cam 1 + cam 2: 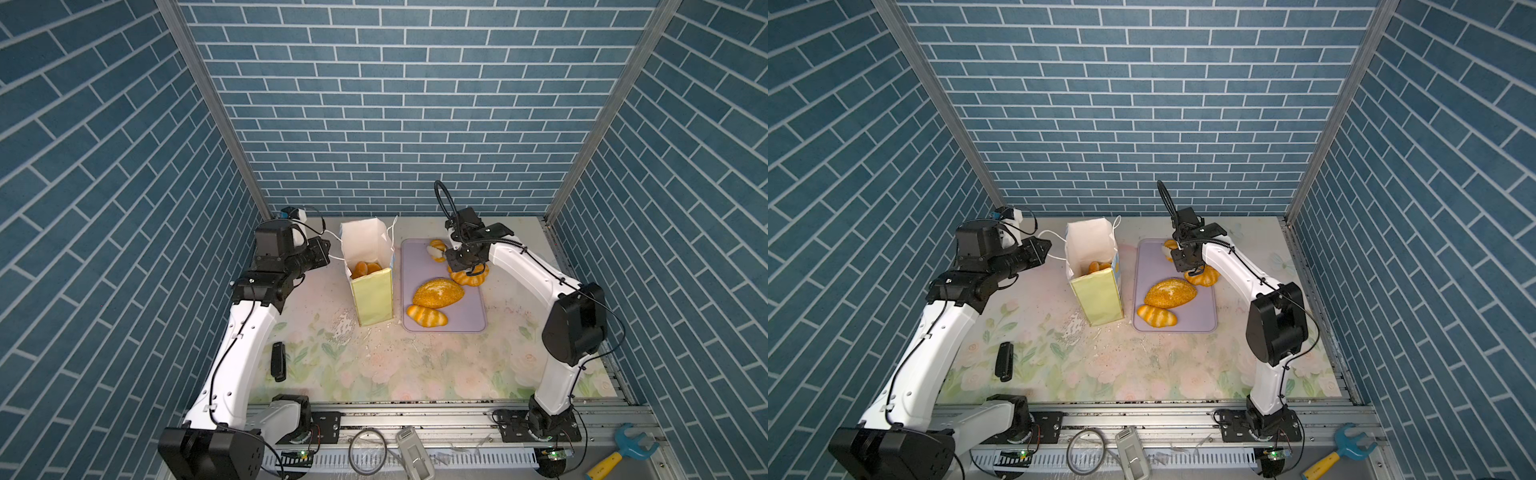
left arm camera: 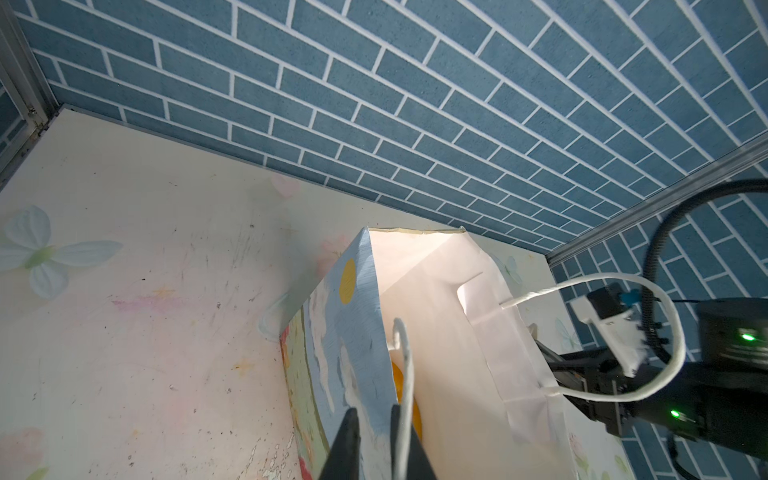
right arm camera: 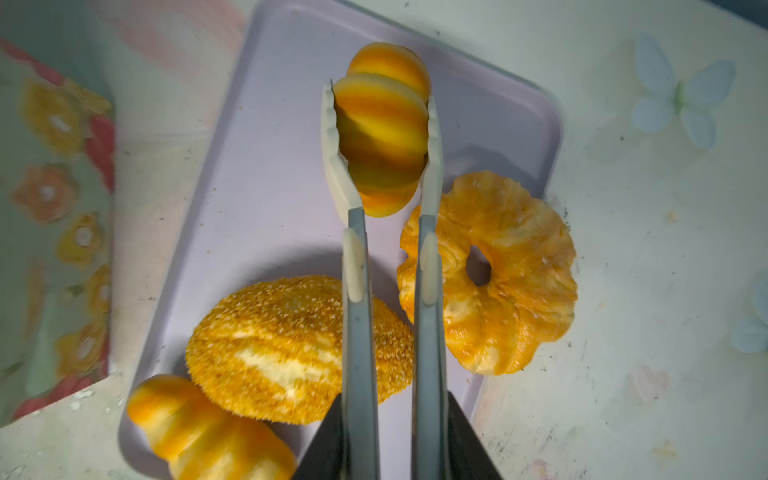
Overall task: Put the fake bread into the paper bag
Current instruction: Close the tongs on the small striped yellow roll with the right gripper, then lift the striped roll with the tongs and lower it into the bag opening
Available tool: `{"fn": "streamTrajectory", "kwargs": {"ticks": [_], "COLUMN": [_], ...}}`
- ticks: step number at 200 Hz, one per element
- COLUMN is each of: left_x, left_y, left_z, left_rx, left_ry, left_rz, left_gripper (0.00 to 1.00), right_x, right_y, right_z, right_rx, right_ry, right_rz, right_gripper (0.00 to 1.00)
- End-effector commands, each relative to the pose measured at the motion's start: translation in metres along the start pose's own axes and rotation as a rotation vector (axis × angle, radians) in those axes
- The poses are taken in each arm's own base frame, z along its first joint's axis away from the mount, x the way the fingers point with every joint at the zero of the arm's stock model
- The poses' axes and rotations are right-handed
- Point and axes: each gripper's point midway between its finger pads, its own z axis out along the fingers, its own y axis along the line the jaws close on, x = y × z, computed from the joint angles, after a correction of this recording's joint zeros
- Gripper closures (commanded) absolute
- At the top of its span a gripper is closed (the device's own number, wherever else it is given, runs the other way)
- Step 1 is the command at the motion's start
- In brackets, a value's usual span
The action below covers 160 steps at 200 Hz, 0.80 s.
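The paper bag (image 1: 372, 297) (image 1: 1098, 299) stands upright and open left of the lilac tray (image 1: 469, 316), with pastries (image 1: 365, 268) inside. My left gripper (image 1: 328, 251) (image 2: 374, 415) is just left of the bag, a cord handle beside one finger. My right gripper (image 1: 457, 259) (image 3: 392, 432) is shut on grey tongs (image 3: 355, 332), whose white tips clamp a striped roll (image 3: 382, 124) (image 1: 437, 249) over the tray's far end. On the tray lie a twisted ring (image 3: 490, 274), a seeded loaf (image 1: 438, 293) and another striped roll (image 1: 427, 316).
A small black device (image 1: 277, 361) lies on the floral tabletop near the left arm. Blue brick walls close in the back and both sides. Past the front rail lie a cable ring (image 1: 368, 451) and a blue-and-yellow toy wrench (image 1: 623, 453).
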Motion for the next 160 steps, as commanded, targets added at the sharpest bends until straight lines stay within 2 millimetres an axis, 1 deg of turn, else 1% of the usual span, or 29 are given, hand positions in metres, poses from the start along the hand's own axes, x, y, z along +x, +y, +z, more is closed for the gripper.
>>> {"fn": "streamTrajectory", "kwargs": {"ticks": [1, 21, 63, 79, 103, 111, 123, 141, 160], "left_x": [-0.007, -0.009, -0.01, -0.01, -0.011, -0.01, -0.009, -0.008, -0.006], "left_y": [-0.007, -0.009, -0.01, -0.012, -0.015, -0.014, -0.014, -0.014, -0.015], "left_z": [0.001, 0.003, 0.006, 0.008, 0.008, 0.007, 0.006, 0.005, 0.005], "left_rx": [0.023, 0.032, 0.042, 0.055, 0.068, 0.067, 0.068, 0.067, 0.075], "left_ry": [-0.014, -0.012, -0.013, -0.007, -0.004, -0.008, -0.009, -0.007, -0.005], "left_rz": [0.006, 0.004, -0.011, -0.021, -0.028, -0.033, -0.034, -0.034, -0.04], "left_gripper": [0.83, 0.83, 0.83, 0.83, 0.83, 0.83, 0.84, 0.83, 0.84], "right_x": [-0.021, -0.032, -0.054, -0.062, -0.074, -0.077, -0.081, -0.084, -0.086], "right_y": [-0.007, -0.005, 0.012, 0.025, 0.05, 0.057, 0.073, 0.096, 0.116], "right_z": [-0.056, -0.094, -0.158, -0.183, -0.218, -0.226, -0.24, -0.25, -0.255], "right_rx": [0.015, 0.0, -0.045, -0.055, -0.097, -0.117, -0.162, -0.199, -0.223], "right_ry": [-0.153, -0.246, -0.385, -0.44, -0.536, -0.555, -0.586, -0.617, -0.633], "right_rz": [0.013, -0.008, -0.082, -0.135, -0.209, -0.221, -0.253, -0.32, -0.38], "right_gripper": [0.7, 0.7, 0.69, 0.69, 0.69, 0.69, 0.69, 0.69, 0.69]}}
